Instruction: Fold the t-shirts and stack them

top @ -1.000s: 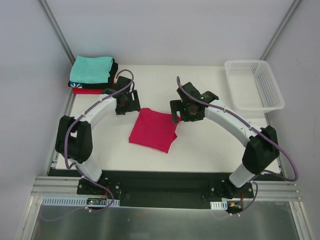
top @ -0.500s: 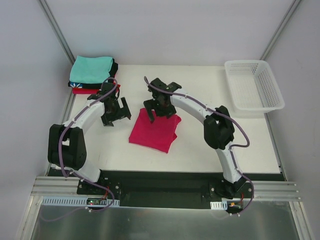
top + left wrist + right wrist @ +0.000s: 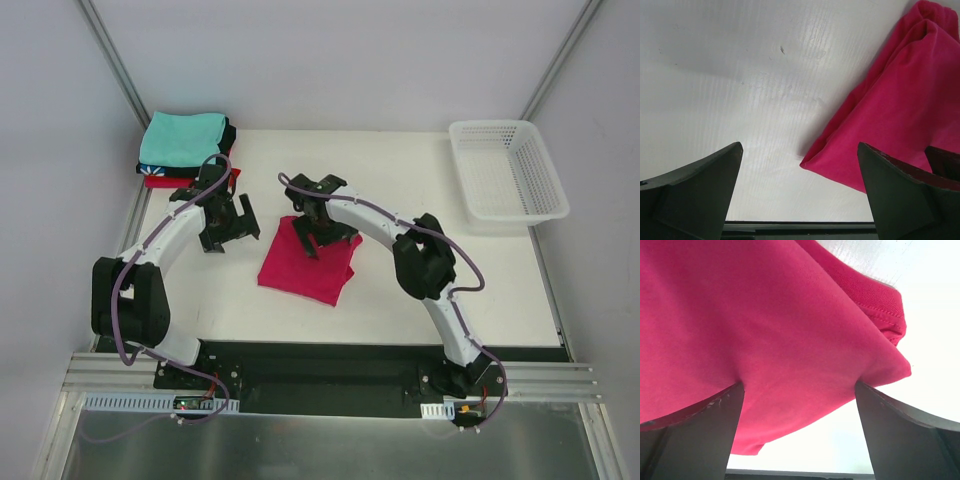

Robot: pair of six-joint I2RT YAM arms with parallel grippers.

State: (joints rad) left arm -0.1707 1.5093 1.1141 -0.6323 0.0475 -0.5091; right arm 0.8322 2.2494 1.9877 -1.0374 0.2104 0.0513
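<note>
A white table [image 3: 230, 300] is seen from above, with two black-and-white robot arms bolted at its near edge. Near the middle of the table lies a crimson-pink cloth t-shirt [image 3: 308, 268], folded into a rough square and turned at a slight angle.

The right gripper [image 3: 322, 238] reaches across to the shirt's far edge. Its jaws are spread wide and hold nothing. In its wrist view, the crimson cloth fills the space beneath and between its dark fingers [image 3: 695, 435].

The left gripper [image 3: 232, 232] hovers over bare table just left of the shirt, also spread wide and holding nothing.

In the far left corner sits a stack of folded t-shirts: a teal t-shirt [image 3: 182, 138] on top, a black t-shirt [image 3: 229, 138] under it and a red t-shirt [image 3: 172, 182] at the bottom. At the far right stands a white plastic mesh basket [image 3: 508, 170].
</note>
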